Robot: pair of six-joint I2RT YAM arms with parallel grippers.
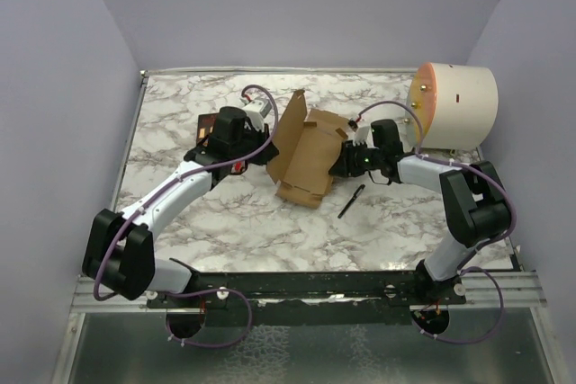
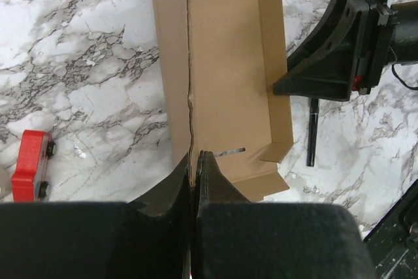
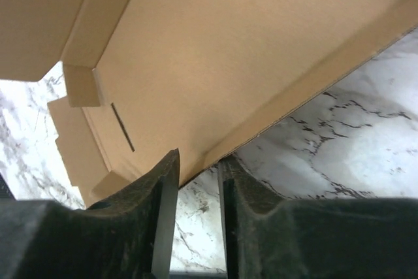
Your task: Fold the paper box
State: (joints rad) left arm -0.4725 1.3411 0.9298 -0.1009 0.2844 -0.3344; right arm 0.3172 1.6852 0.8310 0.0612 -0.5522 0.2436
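Note:
The paper box (image 1: 310, 155) is a brown cardboard sheet lying partly folded in the middle of the marble table, with one long panel (image 1: 290, 128) standing up on its left side. My left gripper (image 1: 268, 152) is shut on that panel; in the left wrist view its jaws (image 2: 194, 161) pinch the thin cardboard edge, and the box tray (image 2: 228, 63) stretches away from them. My right gripper (image 1: 346, 161) is at the box's right side. In the right wrist view it (image 3: 199, 164) is open, and the box's lower edge (image 3: 274, 119) runs across the fingertips with marble showing in the gap.
A large cream cylinder (image 1: 454, 105) lies at the back right. A black pen (image 1: 351, 201) lies just right of the box, near the right gripper. A dark book (image 1: 209, 128) sits partly under the left arm. A small red object (image 2: 29, 164) rests on the marble left of the box.

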